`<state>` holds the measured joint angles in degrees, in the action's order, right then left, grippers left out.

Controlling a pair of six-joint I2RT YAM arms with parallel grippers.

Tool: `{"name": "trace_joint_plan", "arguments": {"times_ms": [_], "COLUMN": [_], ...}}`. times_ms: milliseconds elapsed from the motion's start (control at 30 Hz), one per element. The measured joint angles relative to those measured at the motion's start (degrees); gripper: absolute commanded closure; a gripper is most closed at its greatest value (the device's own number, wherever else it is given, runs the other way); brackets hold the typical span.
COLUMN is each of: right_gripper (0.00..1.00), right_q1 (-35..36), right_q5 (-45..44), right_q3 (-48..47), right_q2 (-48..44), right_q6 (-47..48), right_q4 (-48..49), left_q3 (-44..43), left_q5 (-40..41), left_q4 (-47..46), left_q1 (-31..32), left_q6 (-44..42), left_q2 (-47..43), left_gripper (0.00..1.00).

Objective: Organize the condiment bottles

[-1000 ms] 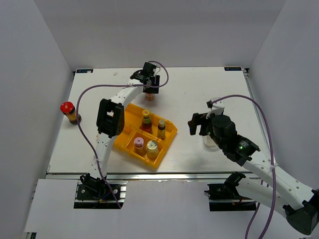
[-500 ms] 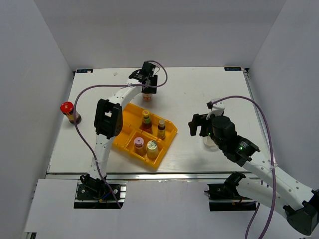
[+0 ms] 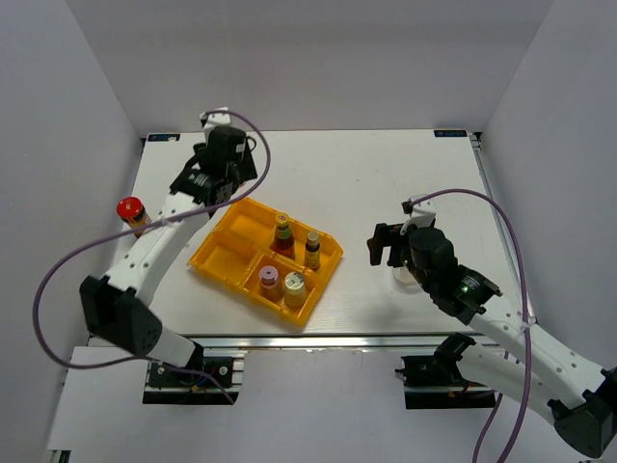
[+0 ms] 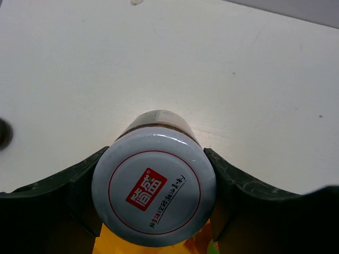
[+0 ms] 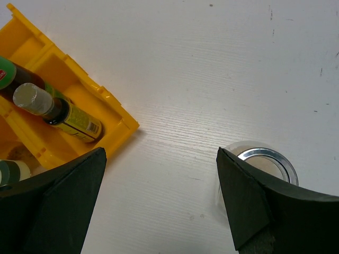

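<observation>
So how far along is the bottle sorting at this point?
Done: four bottles stand in the yellow tray, filling two of its compartments. In hand: the left gripper is closed on a white-capped jar by the tray's edge. Left: the red-capped bottle on the table at the left, and the clear glass jar next to the open right gripper.

Bright, even diffuse light; faint soft shadows; top view sharp; wrist-view bottom edges blurred.
</observation>
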<state>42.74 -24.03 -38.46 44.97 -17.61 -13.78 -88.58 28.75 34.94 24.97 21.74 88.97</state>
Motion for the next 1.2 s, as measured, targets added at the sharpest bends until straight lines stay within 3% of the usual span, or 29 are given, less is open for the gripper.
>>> {"name": "trace_joint_plan", "arguments": {"times_ms": [167,367,900,1200], "right_gripper": [0.11,0.11,0.11,0.11], "right_q1": [-0.2,-0.3,-0.7,-1.2], "right_q5": [0.3,0.7,1.0,1.0], "right_q3": [0.0,0.1,0.9,0.9], "right_q2": [0.0,0.4,1.6,2.3], "right_q6": [0.0,0.0,0.0,0.0], "right_q4": [0.0,0.2,0.2,0.2], "left_q3": [15.3,25.1,26.9,26.9], "left_q5": [0.4,-4.2,-10.8,-13.0], "left_q4": [-0.5,-1.7,-11.6,-12.1], "left_q1": [-0.2,-0.2,-0.1,-0.1], "left_q6": [4.1,5.3,3.8,4.0], "left_q2": [-11.2,-12.5,-2.3,4.3], "left_gripper": [0.76,0.76,0.74,0.59]}}
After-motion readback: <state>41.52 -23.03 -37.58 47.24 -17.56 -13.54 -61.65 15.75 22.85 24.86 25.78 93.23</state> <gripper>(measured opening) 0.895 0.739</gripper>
